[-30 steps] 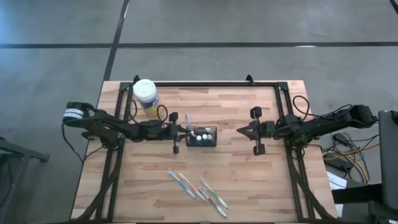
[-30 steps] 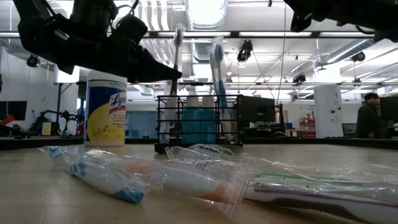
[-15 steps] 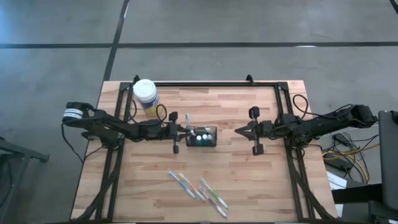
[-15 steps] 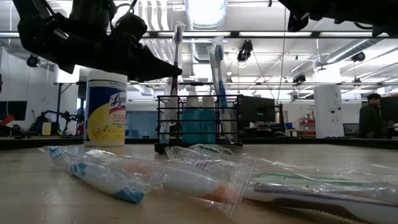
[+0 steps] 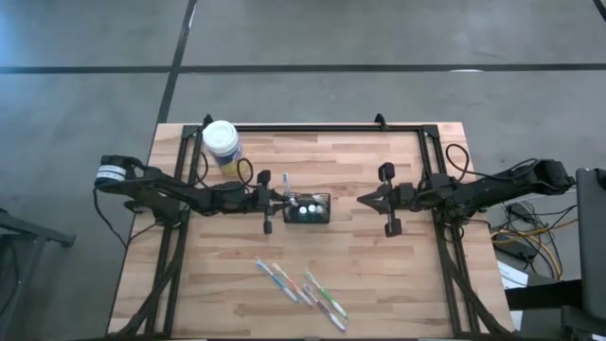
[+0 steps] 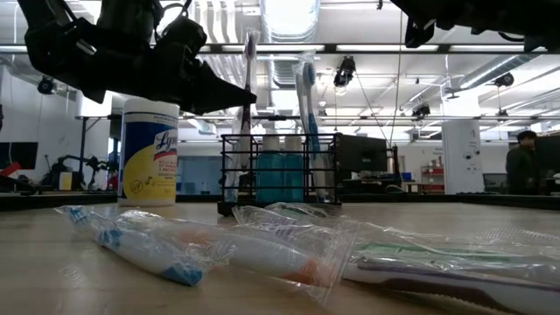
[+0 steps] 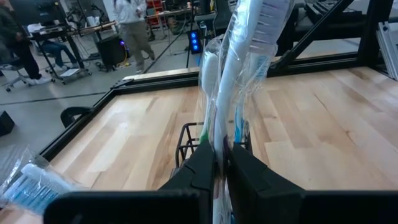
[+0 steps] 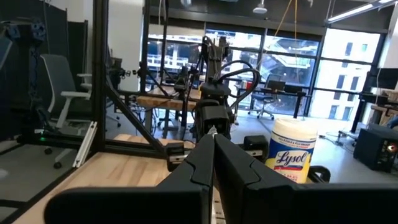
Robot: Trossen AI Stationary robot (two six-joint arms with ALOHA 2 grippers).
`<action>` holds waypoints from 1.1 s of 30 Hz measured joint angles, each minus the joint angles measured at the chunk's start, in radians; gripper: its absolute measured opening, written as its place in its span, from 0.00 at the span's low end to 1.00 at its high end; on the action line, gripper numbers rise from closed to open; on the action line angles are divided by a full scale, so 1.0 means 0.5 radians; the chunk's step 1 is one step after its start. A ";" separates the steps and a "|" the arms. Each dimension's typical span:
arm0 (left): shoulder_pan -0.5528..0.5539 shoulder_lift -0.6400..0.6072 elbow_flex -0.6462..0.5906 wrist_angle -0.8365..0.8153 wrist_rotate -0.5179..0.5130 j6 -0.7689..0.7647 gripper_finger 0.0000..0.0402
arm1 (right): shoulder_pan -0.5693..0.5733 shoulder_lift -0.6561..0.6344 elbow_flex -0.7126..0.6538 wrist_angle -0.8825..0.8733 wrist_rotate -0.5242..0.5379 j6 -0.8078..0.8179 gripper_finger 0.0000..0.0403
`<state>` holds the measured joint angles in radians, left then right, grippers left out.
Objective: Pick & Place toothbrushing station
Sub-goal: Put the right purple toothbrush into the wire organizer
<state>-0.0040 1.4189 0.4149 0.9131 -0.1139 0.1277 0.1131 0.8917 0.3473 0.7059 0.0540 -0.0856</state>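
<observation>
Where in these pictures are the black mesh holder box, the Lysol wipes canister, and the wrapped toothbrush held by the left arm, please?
Black mesh holder box (image 5: 309, 207): high view, on its top rim.
Lysol wipes canister (image 6: 149, 162): low view, on its yellow label.
Wrapped toothbrush (image 7: 239, 74): left wrist view, on its white handle.

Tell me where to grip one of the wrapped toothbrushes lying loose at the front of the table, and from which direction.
Take the leftmost wrapped toothbrush at mid-handle, coming straight down from above. It lies flat and slanted on the table, so set the fingers across its length. It is at the edge of the pile, so there is room beside it; the others overlap.
</observation>
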 joint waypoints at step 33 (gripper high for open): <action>-0.007 -0.096 -0.004 0.007 0.153 -0.083 0.06 | -0.001 0.001 -0.007 -0.120 0.002 0.091 0.02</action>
<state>-0.0077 1.3711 0.4129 0.9167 -0.0375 0.0862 0.1127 0.8921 0.3439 0.6460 0.0551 -0.0402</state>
